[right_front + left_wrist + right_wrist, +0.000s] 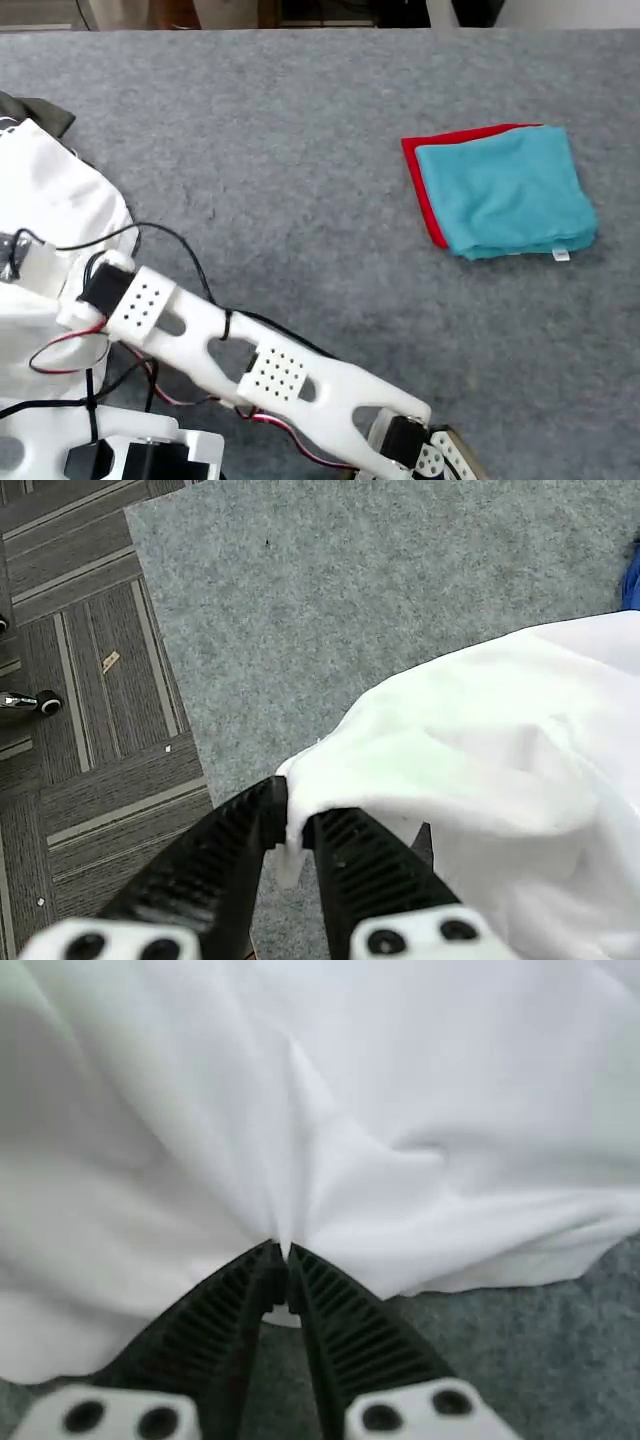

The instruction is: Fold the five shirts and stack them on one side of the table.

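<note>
White shirt (480, 740), edge pinched in nearly closed left tool (295, 818), fold clamped in closed right tool (281, 1255)

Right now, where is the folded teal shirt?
In the high view, the folded teal shirt lies on the folded red shirt at the grey table's right.

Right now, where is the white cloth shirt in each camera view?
High view: white cloth shirt at the left edge.
Left wrist view: shirt bunched, its edge pinched in the left claw.
Right wrist view: shirt fold pinched in the right claw.
Shared landmark: grey felt table cover under the shirt.
</note>
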Tool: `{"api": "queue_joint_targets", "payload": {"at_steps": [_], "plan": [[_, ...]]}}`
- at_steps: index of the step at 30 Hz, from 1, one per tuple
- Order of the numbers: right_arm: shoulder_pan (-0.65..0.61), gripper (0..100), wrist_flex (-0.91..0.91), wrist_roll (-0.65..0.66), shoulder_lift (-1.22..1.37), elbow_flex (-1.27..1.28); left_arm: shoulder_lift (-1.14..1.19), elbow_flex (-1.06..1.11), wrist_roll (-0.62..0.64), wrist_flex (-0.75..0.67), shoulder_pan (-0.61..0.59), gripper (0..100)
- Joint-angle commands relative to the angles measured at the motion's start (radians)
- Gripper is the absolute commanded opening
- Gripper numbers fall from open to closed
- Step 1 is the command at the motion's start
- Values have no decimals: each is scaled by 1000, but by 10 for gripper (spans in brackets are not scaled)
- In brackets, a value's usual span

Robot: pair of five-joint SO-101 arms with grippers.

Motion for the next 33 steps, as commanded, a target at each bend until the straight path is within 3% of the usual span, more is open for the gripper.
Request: {"api": "queue_joint_targets", "payload": {"at_steps": [1,4,11,22,27,33], "plan": [[50,1,75,8,-133,-18,-19,-48,3,-8,26,19],[85,2,155,15,-219,-18,-42,-117,78,63,66,19],[173,2,275,28,-470,-18,-202,-249,206,106,315,19],[398,1,331,28,-940,-10,-349,-646,505,12,832,19],[513,1,333,38,-1113,21,-348,-652,557,-18,890,19],[529,2,322,120,-1184,328,-344,-453,551,-17,945,19]]}}
